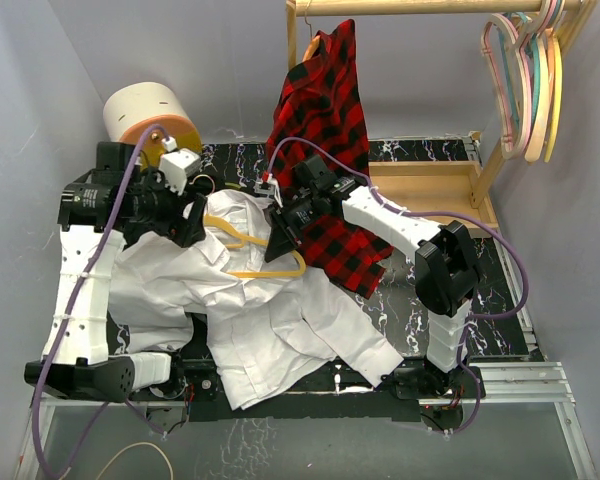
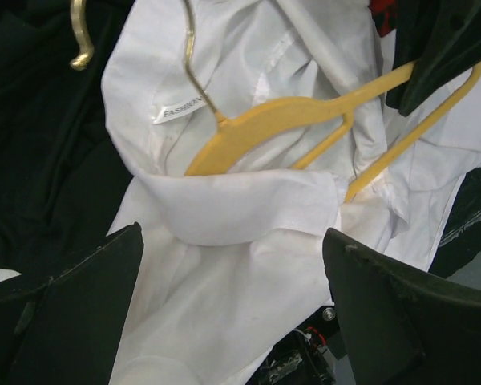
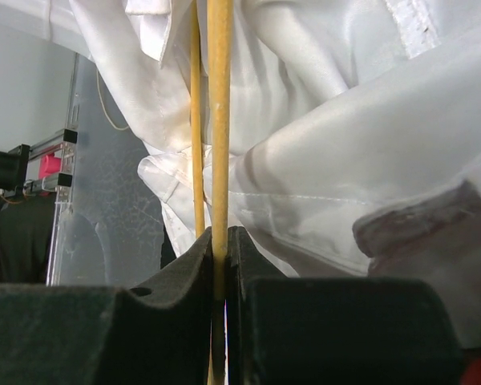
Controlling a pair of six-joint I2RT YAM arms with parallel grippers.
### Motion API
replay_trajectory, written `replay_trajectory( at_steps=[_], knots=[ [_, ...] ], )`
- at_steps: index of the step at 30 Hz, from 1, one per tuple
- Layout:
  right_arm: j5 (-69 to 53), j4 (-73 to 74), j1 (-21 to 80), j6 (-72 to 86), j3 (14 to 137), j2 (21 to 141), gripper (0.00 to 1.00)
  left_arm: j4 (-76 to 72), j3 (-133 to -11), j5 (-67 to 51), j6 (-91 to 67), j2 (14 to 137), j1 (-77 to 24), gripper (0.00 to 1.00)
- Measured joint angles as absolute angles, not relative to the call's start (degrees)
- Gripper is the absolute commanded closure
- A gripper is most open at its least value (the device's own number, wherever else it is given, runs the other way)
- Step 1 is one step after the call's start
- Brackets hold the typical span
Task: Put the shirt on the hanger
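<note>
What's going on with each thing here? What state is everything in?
White shirt: crumpled in a heap, not yet hung.
Yellow hanger: partly inside the shirt's neck, pinched at one bar.
Left tool: open, empty, above the shirt.
Right tool: shut on the hanger.
Plaid shirt: hanging from the wooden rail.
Pastel hangers: hanging empty.

The shirt (image 1: 280, 330) lies on the counter (image 1: 500, 335) between the two arms, reaching its near edge. The hanger (image 2: 289, 116) lies on the shirt's far part, one shoulder under a fold of cloth. The right gripper (image 3: 220, 241) has its jaws on the hanger's right end, and the left gripper (image 2: 232, 233) hangs above the shirt, left of the hanger. Behind, to the right, a second shirt (image 1: 325, 110) hangs from a rail (image 1: 430, 8), with a bunch of hangers (image 1: 528, 80) further right.
</note>
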State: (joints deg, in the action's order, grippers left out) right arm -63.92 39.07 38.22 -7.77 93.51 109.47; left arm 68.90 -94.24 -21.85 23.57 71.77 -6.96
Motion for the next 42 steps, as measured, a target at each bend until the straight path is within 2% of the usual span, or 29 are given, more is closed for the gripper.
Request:
replay_trajectory(
  at_steps=[2, 4, 7, 13, 22, 32, 37, 39, 42],
  knots=[
    [-63.8, 39.0, 38.2, -7.8, 93.4, 109.5, 0.92, 69.0, -94.0, -24.4, 24.6, 72.2, -3.0, 0.22],
    [-63.7, 38.8, 38.2, -7.8, 93.2, 109.5, 0.92, 69.0, -94.3, -27.7, 25.2, 73.4, 2.0, 0.27],
    [-63.5, 38.8, 38.2, -7.8, 93.0, 109.5, 0.92, 69.3, -95.9, -31.2, 25.5, 77.2, 6.1, 0.27],
    [-63.5, 38.8, 38.3, -7.9, 92.8, 109.5, 0.92, 69.9, -99.7, -36.5, 24.7, 85.5, 6.7, 0.27],
    [-63.4, 38.9, 38.3, -8.5, 91.7, 109.5, 0.92, 75.5, -105.4, -42.7, 31.3, 90.4, 6.7, 0.36],
    [-62.7, 40.4, 38.5, -8.6, 93.6, 109.9, 0.92, 80.0, -100.3, -41.5, 43.7, 89.4, 6.7, 0.36],
    [-62.5, 40.6, 38.5, -8.6, 93.6, 110.0, 0.92, 80.2, -96.7, -40.9, 46.2, 89.1, 6.7, 0.27],
    [-62.5, 40.6, 38.5, -8.6, 93.6, 110.0, 0.92, 80.3, -94.8, -41.1, 47.0, 88.7, 6.7, 0.36],
    [-62.4, 40.6, 38.5, -8.5, 93.7, 110.0, 0.92, 80.6, -93.1, -41.9, 48.1, 87.9, 6.7, 0.62]
  ],
)
